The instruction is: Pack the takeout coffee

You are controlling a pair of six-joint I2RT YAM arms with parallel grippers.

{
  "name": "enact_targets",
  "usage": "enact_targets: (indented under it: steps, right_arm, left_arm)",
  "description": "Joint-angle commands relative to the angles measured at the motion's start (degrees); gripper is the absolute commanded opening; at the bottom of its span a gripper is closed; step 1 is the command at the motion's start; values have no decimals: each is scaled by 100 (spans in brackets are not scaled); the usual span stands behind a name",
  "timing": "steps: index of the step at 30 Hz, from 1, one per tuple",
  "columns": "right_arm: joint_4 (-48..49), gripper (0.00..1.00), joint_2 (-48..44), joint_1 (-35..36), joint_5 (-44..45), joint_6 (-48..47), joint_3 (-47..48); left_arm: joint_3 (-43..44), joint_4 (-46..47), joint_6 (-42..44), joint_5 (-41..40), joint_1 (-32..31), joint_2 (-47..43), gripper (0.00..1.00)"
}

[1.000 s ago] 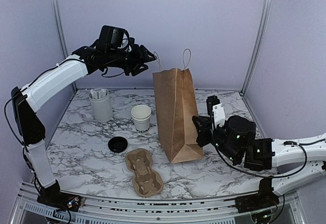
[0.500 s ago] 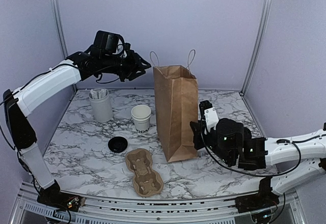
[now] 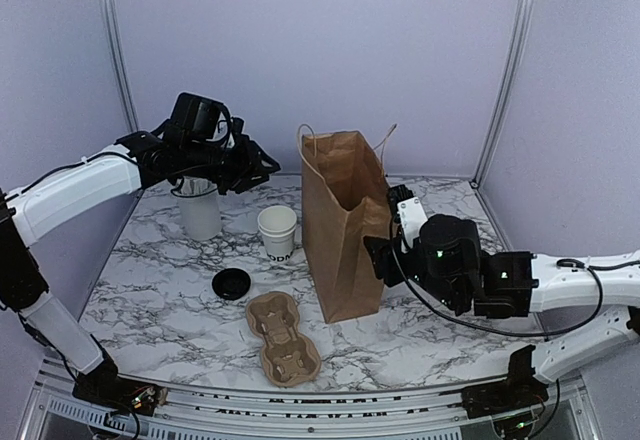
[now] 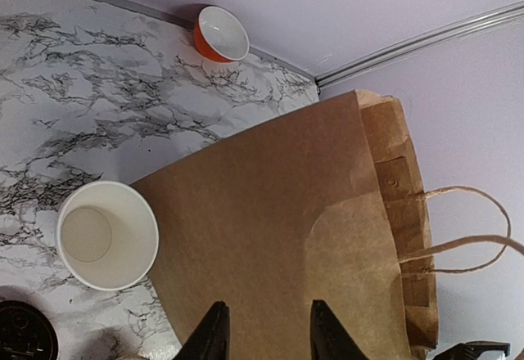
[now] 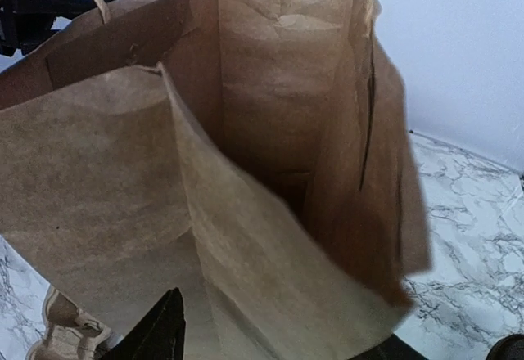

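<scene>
Marble-patterned white table top (image 3: 170,310) spreads before us, closed in by plain lilac walls (image 3: 400,60). Near its middle stands a tall brown paper bag with twine handles (image 3: 340,230), upright with its mouth gaping. The small white paper cup (image 3: 277,228) stands just left of the bag on the table, upright and with nothing in it, dark lettering low on its side. Its round black plastic lid (image 3: 231,283) lies flat on the marble, nearer to us and a little left of the cup, apart from it. A brown moulded-pulp cup carrier (image 3: 282,338) lies nearer still, and a taller white cylindrical holder with packets (image 3: 199,210) stands left of the cup. From the left wrist we also see a small orange bowl (image 4: 221,34) by the far wall.

We see the left gripper (image 3: 262,165) hanging in the air, level with the bag's top and to its left; its fingers stand partly apart with nothing between them. The right gripper (image 3: 378,255) sits high against the bag's right side, its fingers spread wide around the near wall without pinching it.
</scene>
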Motion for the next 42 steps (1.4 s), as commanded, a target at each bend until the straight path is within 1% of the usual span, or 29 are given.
enact_targets:
  steps: [1,4,7,10,13,14,16,19,23,26,28,32,38,42]
  right_arm:
    - [-1051,63,-274,48,-313,294,545]
    - [-1657,72,-404,47,-497,453,799]
    - [-2207,78,-483,48,-761,585,1030]
    - [-2708,78,-475,46,-1099,753,1164]
    - [-2962,78,-495,63,-1659,928,1026]
    - [-2982,77,-511,67,-1900,986,929]
    - [-2923,75,-554,224,-2210,1097,714]
    - [-2903,75,-470,796,-2114,1283,554]
    - [-2663,74,-22,1407,-2132,1613,452]
    - [-2271,72,408,1658,-2302,1820,358]
    - [-1840,71,672,1757,-2443,1929,267]
    - [-1082,70,1331,1800,-2875,2153,283]
    - [-739,73,2226,1840,-3257,2550,587]
    - [-690,76,2568,1848,-3447,2849,789]
  left_arm:
    - [-489,187,285,-56,-32,-524,35]
    - [-912,209,395,-91,-32,-828,35]
    - [-1426,213,501,-150,-55,-1201,36]
    - [-1911,223,562,-223,-112,-1554,36]
    - [-2427,234,572,-303,-154,-1897,37]
    - [-2602,234,564,-339,-302,-2011,37]
    - [-2921,254,551,-453,-449,-2225,37]
    - [-3439,270,480,-545,-576,-2546,38]
    - [-4098,266,432,-572,-741,-2917,38]
    - [-4413,207,408,-563,-776,-3155,38]
    - [-4691,183,362,-573,-791,-3305,38]
    - [-4977,162,298,-656,-805,-3558,38]
    - [-5244,33,224,-877,-805,-3849,38]
    - [-5361,-73,188,-1016,-805,-4000,38]
